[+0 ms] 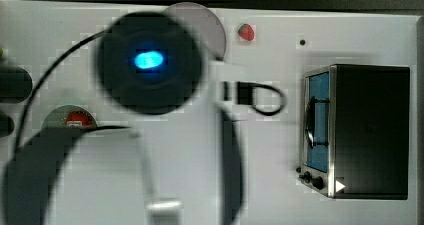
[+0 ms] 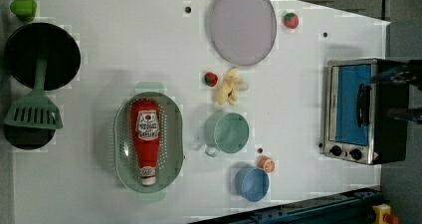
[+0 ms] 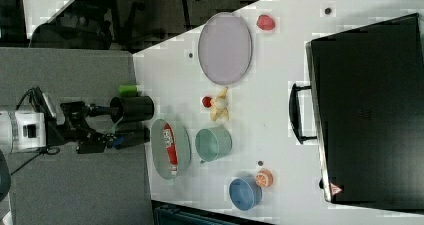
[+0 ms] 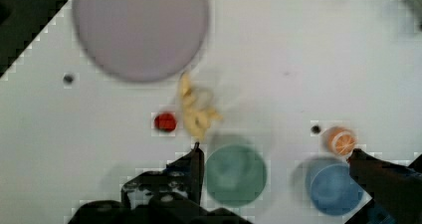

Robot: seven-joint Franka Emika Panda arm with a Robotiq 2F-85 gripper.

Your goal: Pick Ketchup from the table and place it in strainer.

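The ketchup (image 2: pixel 146 138), a red bottle with a white label and white cap, lies on its side inside the pale green strainer (image 2: pixel 171 134) in the left view. The right view shows the same ketchup (image 3: pixel 170 149) lying in the strainer (image 3: pixel 184 150) near the table's edge. In the top view a bit of the red ketchup (image 1: pixel 79 119) peeks out beside my blurred arm. My gripper (image 4: pixel 274 153) is open and holds nothing, high over the green cup and blue bowl. In the right view the gripper (image 3: pixel 112 126) hangs beyond the table edge, apart from the strainer.
A lilac plate (image 2: pixel 242 24), a strawberry (image 2: pixel 291 20), bananas (image 2: pixel 230 86), a small red fruit (image 2: pixel 211 78), a green cup (image 2: pixel 228 132), a blue bowl (image 2: pixel 252 183) and an orange (image 2: pixel 266 164) lie around. A toaster oven (image 2: pixel 358 109) stands at the left view's right, a black pan (image 2: pixel 42 55) and green spatula (image 2: pixel 34 112) at the left view's left.
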